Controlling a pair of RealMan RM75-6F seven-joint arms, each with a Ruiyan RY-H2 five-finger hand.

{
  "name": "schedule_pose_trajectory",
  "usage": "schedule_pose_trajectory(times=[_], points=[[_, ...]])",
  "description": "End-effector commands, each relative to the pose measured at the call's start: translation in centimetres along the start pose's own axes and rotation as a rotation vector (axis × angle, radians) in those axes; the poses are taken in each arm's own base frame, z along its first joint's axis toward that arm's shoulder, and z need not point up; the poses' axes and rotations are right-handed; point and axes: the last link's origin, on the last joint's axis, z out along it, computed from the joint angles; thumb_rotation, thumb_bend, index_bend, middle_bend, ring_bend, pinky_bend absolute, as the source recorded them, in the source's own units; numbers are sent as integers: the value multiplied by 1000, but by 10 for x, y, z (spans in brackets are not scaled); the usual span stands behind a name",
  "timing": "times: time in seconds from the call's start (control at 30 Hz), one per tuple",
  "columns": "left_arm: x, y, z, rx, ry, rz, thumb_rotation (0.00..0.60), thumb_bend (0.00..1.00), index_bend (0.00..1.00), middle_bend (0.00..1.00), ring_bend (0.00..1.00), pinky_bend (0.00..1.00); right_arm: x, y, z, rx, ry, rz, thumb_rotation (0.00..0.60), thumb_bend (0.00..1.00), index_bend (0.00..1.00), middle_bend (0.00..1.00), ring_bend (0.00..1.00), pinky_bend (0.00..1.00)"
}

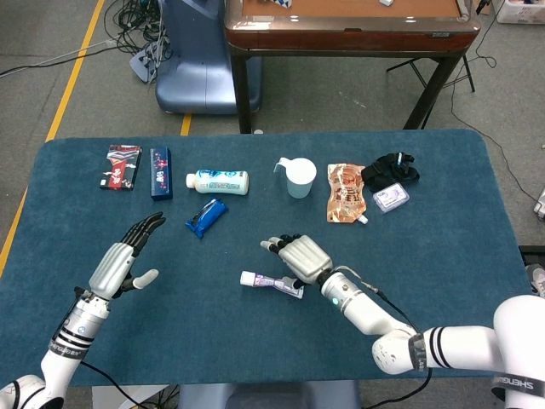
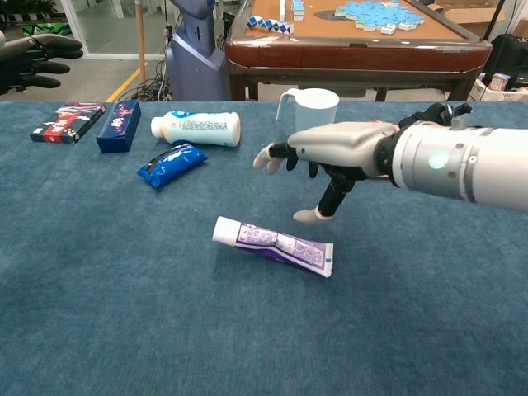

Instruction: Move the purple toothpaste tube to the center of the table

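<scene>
The purple toothpaste tube (image 1: 271,283) (image 2: 275,243) lies flat on the blue table, white cap pointing left, near the table's middle. My right hand (image 1: 298,255) (image 2: 330,157) hovers just above and behind it, fingers spread and holding nothing; it does not touch the tube. My left hand (image 1: 123,260) is raised at the table's left side with fingers extended, empty. Only its dark fingertips (image 2: 37,58) show at the top left of the chest view.
Along the far side lie a red box (image 1: 122,166), a blue box (image 1: 160,172), a white bottle (image 1: 219,181), a blue packet (image 1: 205,216), a white cup (image 1: 299,178), an orange pouch (image 1: 345,203) and a black item with a small packet (image 1: 390,177). A wooden table (image 1: 349,25) stands beyond.
</scene>
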Motion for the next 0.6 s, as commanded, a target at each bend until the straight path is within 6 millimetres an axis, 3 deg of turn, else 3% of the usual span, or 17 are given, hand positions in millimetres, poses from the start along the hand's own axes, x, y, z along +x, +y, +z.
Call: schedule_pose_trajectory(times=[0.03, 0.1, 0.13, 0.17, 0.27, 0.3, 0.43, 0.6], points=[[5, -5, -5, 28, -16, 39, 0, 0, 0, 0, 0, 31, 16, 19, -23, -44, 83, 46, 600, 363, 84, 161, 161, 258], [10, -10, -8, 62, -12, 72, 53, 0, 0, 0, 0, 31, 24, 33, -39, -83, 131, 72, 600, 361, 84, 175, 162, 258], [13, -13, -9, 73, -7, 92, 117, 0, 0, 0, 0, 31, 27, 40, -47, -100, 152, 77, 600, 360, 84, 184, 162, 258], [17, -15, -11, 84, 3, 106, 192, 0, 0, 0, 0, 31, 30, 49, -59, -124, 177, 79, 600, 360, 84, 194, 163, 258], [29, -24, -17, 125, 56, 130, 545, 14, 0, 0, 0, 39, 37, 70, -91, -186, 242, 77, 600, 360, 90, 241, 188, 258], [32, -26, -19, 136, 73, 143, 593, 21, 0, 0, 0, 47, 37, 77, -102, -208, 256, 73, 600, 360, 106, 256, 203, 259], [46, -39, -32, 190, 136, 185, 600, 74, 0, 0, 0, 76, 35, 101, -143, -303, 299, 61, 600, 360, 195, 316, 250, 267], [54, -52, -59, 277, 148, 280, 600, 75, 0, 0, 0, 76, 17, 123, -195, -430, 330, 20, 600, 361, 319, 384, 305, 289]])
